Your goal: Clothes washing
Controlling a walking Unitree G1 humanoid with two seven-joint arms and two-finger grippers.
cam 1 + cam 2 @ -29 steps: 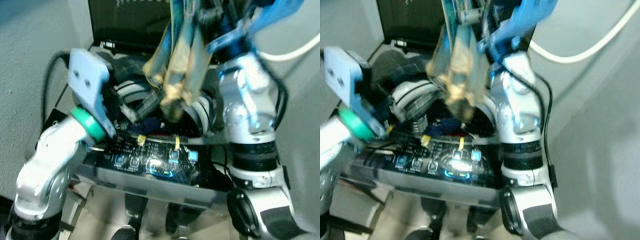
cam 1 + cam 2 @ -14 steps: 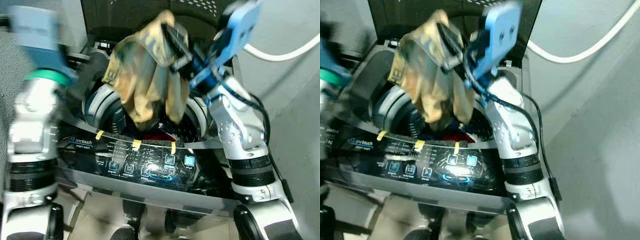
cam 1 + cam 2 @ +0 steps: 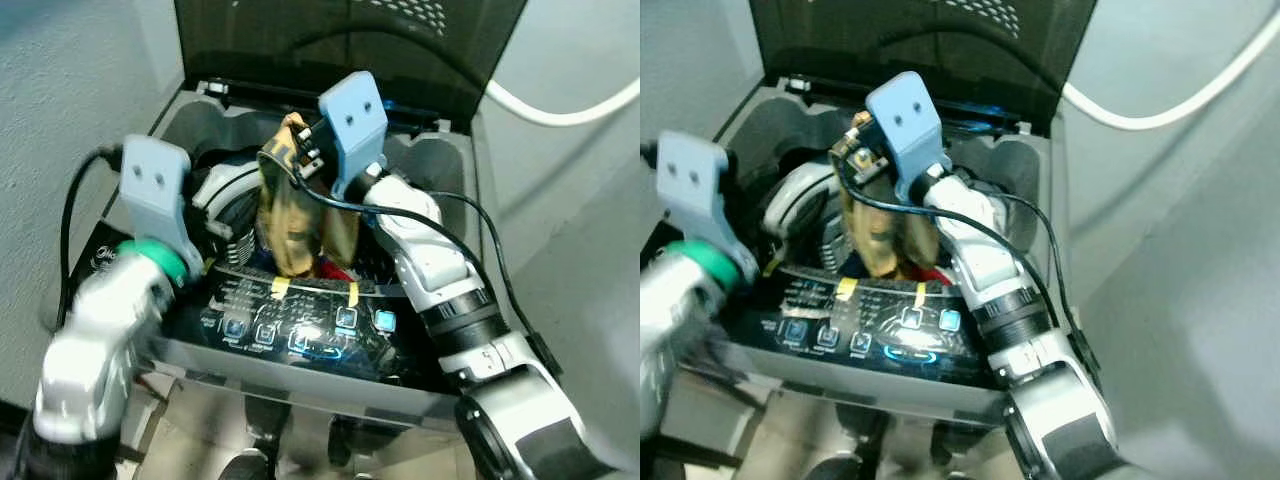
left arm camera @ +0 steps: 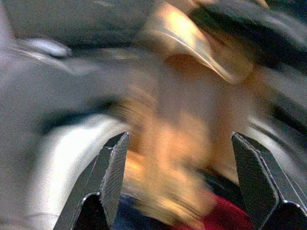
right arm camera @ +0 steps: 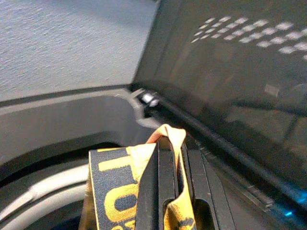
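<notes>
Holding the yellow garment pinched tight in my right gripper over the washer drum, left gripper spread wide beside it

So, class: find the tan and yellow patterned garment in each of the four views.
Left eye view: tan and yellow patterned garment, centre, above the drum.
Right eye view: left of centre.
Left wrist view: blurred, between the open fingers.
Right wrist view: pinched in the right gripper.
Shared landmark: dark raised washer lid.
</notes>
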